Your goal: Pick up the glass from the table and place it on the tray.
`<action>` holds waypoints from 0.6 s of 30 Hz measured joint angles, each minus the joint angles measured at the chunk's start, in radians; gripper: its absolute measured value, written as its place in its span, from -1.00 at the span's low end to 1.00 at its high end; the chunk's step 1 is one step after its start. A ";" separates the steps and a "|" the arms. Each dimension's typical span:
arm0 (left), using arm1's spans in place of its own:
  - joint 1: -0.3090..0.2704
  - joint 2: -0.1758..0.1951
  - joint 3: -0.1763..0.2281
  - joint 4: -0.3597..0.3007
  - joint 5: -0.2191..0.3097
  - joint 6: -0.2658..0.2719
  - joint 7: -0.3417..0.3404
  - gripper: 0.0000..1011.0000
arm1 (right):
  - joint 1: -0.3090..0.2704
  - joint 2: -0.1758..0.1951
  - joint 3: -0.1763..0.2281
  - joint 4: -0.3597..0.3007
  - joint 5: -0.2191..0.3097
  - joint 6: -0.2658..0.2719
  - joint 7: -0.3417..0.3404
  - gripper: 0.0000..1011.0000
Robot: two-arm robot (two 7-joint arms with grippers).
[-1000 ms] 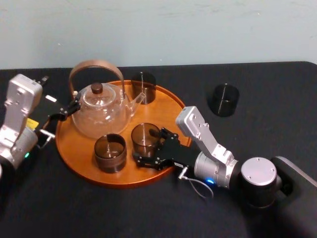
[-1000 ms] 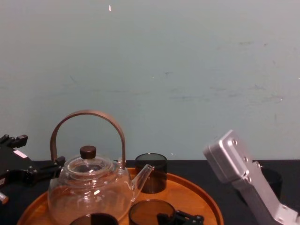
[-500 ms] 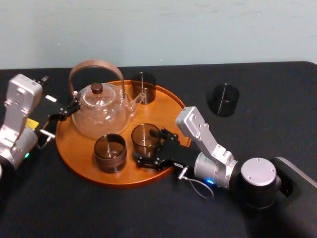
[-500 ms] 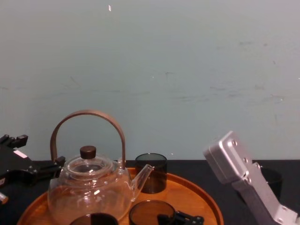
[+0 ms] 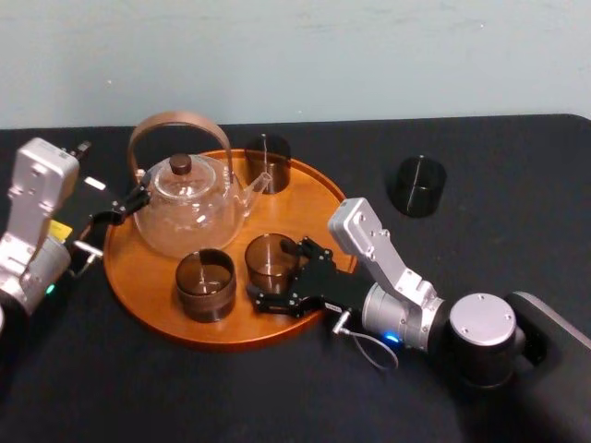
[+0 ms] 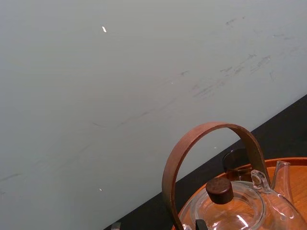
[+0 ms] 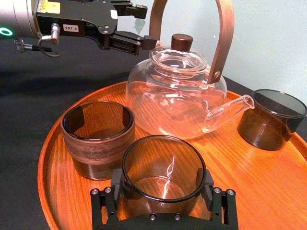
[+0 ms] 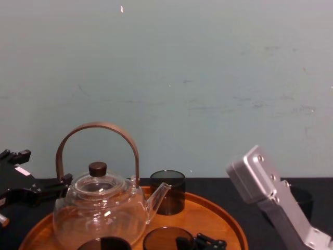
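Your right gripper (image 5: 279, 274) is over the tray's (image 5: 138, 277) front right part, reaching in from the right rim, and it's open around the glass (image 5: 268, 254): in the right wrist view a pad (image 7: 115, 181) sits at each side of the wall, and the open mouth faces up. The glass is upright and low inside the rim, right down on the wood. Just to its left stands a second glass (image 5: 205, 284), also upright on the tray, close by but with a gap between the two. Behind them the teapot (image 5: 189, 210) takes the left back of the tray, its brown hoop handle up and its spout aimed right toward the back glass (image 5: 268, 161), which stands at the far rim. Nothing on the tray is touching the glass you've released. Your left gripper (image 5: 125, 205) hangs at the left rim, level with the teapot's body and right beside the foot of its handle. Its fingers stand apart, closed on nothing, and whether a tip touches the teapot is unclear. Off on the right, one more dark glass, the spare glass (image 5: 420, 186), stands upright on the table (image 5: 369, 148), well apart from the tray. The right arm's forearm runs back over the table toward its near right corner.
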 joint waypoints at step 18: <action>0.000 0.000 0.000 0.000 0.000 0.000 0.000 1.00 | -0.058 0.076 0.015 -0.090 0.045 0.056 0.026 0.98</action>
